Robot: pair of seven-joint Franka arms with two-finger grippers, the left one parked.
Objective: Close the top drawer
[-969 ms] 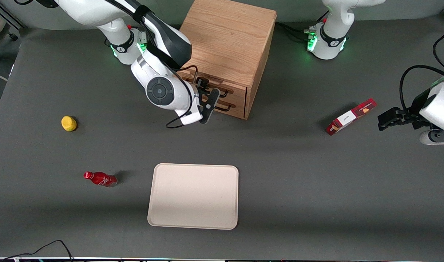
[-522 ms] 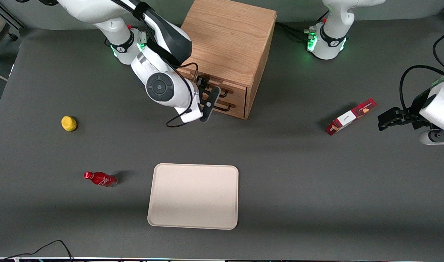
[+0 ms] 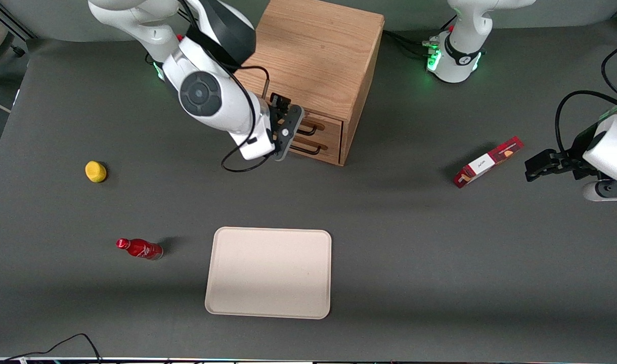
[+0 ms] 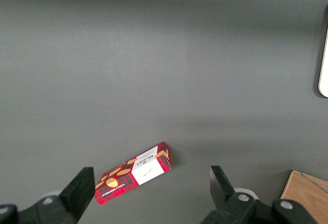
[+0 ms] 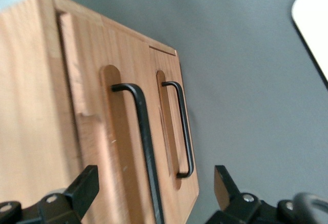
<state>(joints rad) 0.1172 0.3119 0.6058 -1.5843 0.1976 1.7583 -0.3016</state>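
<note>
The wooden cabinet (image 3: pixel 318 55) stands at the back of the table with its two drawer fronts facing the front camera. The top drawer (image 3: pixel 326 124) looks flush with the cabinet front, with its black wire handle (image 3: pixel 308 129) just above the lower drawer's handle (image 3: pixel 312 149). My right gripper (image 3: pixel 287 134) is open, right in front of the drawer fronts at the handles' end nearest the working arm. In the right wrist view the top drawer front (image 5: pixel 128 131) and its handle (image 5: pixel 144 142) lie between the spread fingers of the gripper (image 5: pixel 154 183), which holds nothing.
A beige tray (image 3: pixel 269 273) lies nearer the front camera than the cabinet. A red bottle (image 3: pixel 139 248) and a yellow fruit (image 3: pixel 95 171) lie toward the working arm's end. A red box (image 3: pixel 488 162) lies toward the parked arm's end and also shows in the left wrist view (image 4: pixel 134 172).
My right arm's wrist has swung away from the front camera and the gripper has shifted slightly closer to the drawer fronts. The drawers show no visible movement.
</note>
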